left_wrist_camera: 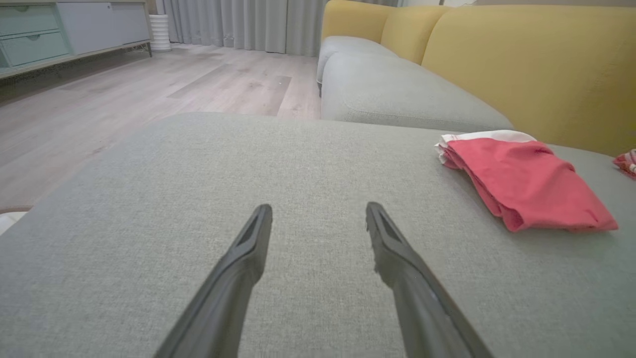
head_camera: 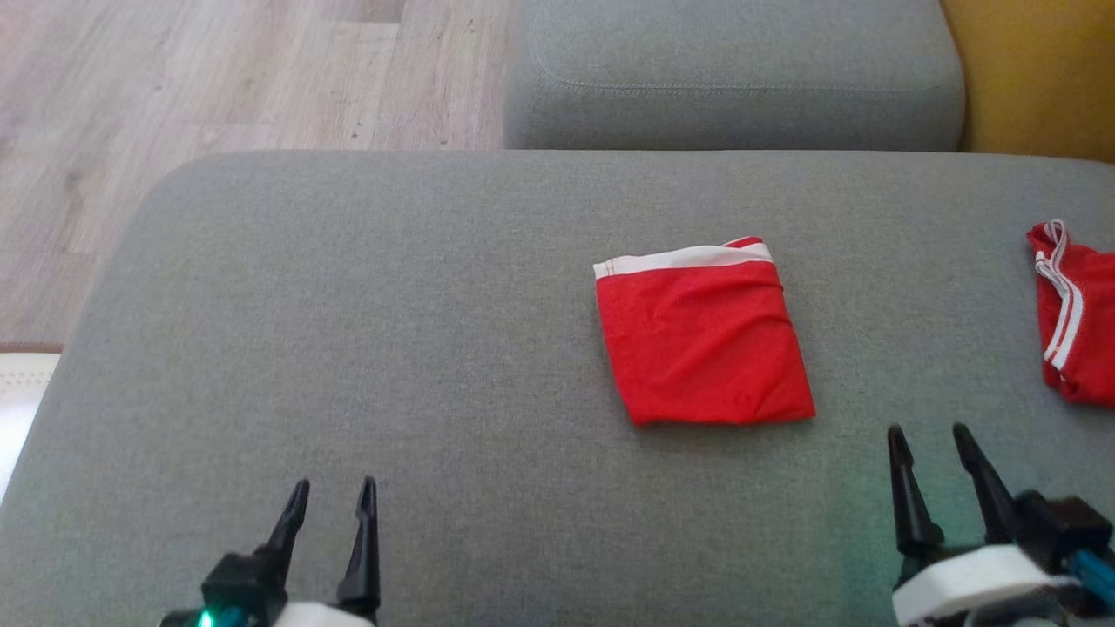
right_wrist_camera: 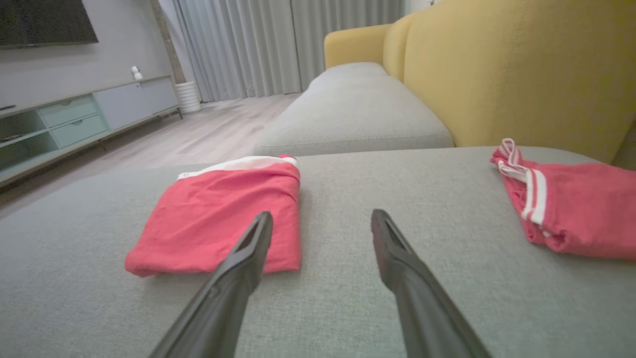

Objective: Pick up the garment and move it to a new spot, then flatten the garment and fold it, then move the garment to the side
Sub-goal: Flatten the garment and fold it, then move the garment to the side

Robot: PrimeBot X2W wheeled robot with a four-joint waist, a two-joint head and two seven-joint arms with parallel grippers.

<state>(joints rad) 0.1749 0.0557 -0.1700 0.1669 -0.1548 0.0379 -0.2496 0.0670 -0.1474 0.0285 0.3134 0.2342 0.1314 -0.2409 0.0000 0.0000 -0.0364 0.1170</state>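
Grey sofa [head_camera: 348, 348], yellow backrest [right_wrist_camera: 497, 74], pale wood floor [head_camera: 174, 87], grey curtains [right_wrist_camera: 248, 44], perhaps a television [right_wrist_camera: 44, 20].

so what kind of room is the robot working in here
Most likely a home living room: a sofa with grey seats and a yellow backrest, a low cabinet with drawers below a dark wall screen, plus floor-length curtains and a wood floor.
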